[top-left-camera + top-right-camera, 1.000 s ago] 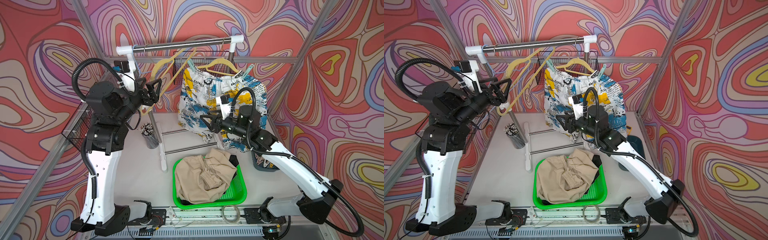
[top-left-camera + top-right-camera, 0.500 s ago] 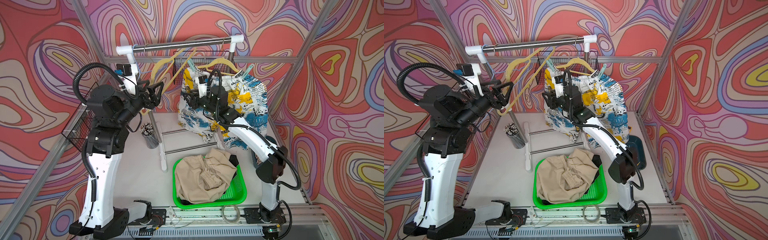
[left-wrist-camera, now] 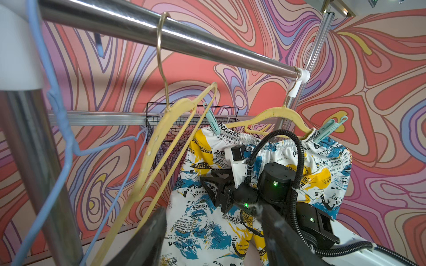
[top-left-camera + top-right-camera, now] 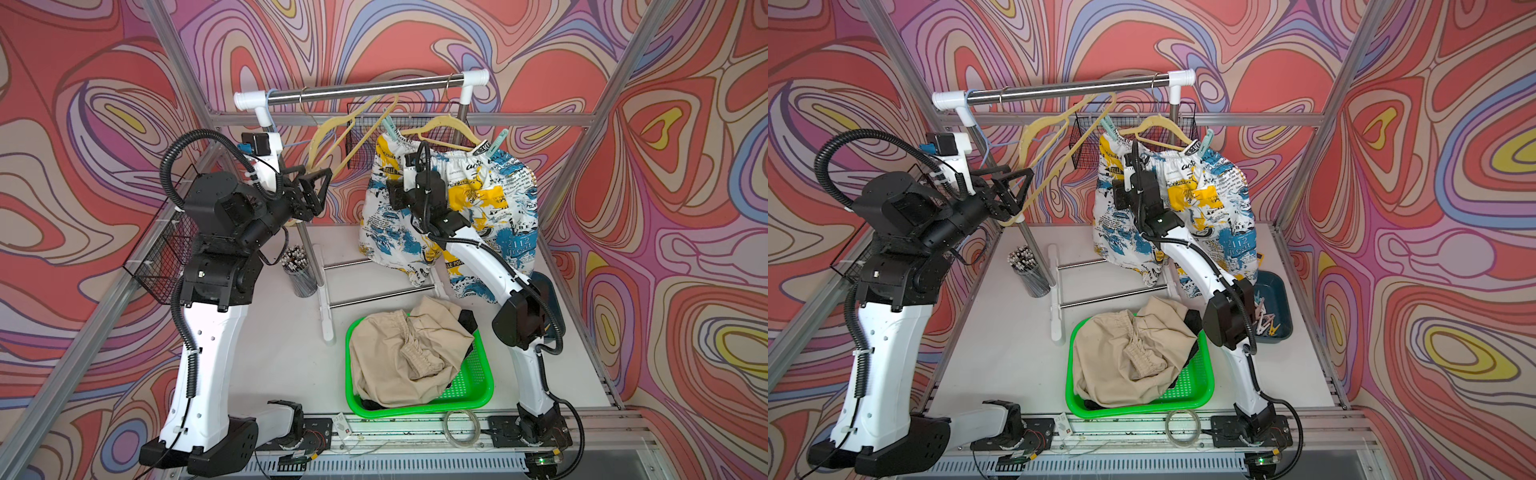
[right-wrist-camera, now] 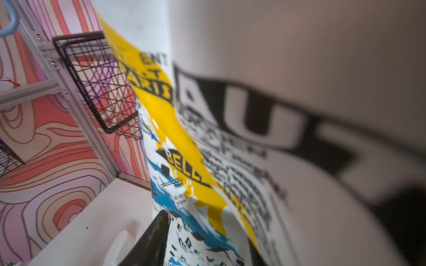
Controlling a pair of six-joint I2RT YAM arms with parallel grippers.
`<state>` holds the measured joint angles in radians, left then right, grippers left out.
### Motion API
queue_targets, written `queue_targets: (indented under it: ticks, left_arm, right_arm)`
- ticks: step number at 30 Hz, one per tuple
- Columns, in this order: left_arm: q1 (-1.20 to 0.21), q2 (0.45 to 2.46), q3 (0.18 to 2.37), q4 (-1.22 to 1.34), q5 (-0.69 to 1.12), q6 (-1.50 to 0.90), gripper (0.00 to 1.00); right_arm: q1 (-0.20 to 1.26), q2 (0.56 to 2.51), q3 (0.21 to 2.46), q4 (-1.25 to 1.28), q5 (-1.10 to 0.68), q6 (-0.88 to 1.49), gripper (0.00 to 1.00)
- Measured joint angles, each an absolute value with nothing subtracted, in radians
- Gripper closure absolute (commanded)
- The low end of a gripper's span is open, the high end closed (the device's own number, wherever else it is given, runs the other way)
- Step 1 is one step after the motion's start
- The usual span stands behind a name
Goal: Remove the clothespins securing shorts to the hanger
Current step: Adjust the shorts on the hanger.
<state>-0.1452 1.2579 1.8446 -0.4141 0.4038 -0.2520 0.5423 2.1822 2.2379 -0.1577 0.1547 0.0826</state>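
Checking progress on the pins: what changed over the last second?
Right pincer reached farther back by the printed shorts and sank a little, arm folding up; nothing gripped. Left pincer barely shifted by the empty hanger. Both clips remain on.

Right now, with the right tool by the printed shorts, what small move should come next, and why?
Probably lift the right tool toward the near pin above it. That pin and the far pin clip the shorts to the hanger. The tool sits open lower down by the fabric, holding nothing, so the near pin looks like the shorter reach.
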Motion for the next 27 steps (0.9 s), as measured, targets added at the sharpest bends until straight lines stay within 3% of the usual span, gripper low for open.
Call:
queue_targets:
  ticks: [9, 19, 27]
  left_arm:
    - [-0.145, 1.258, 1.841, -0.410, 0.418, -0.258, 0.32]
    - [-0.154, 1.314, 1.866, -0.399, 0.490, -0.197, 0.33]
    - [-0.156, 1.409, 1.876, -0.354, 0.433, -0.086, 0.37]
  right_arm:
    - [0.526, 2.137, 2.189, -0.179, 0.188, 0.061, 0.44]
    - [0.486, 2.015, 2.085, -0.114, -0.193, 0.241, 0.43]
    - [0.485, 1.884, 1.978, -0.057, -0.340, 0.297, 0.44]
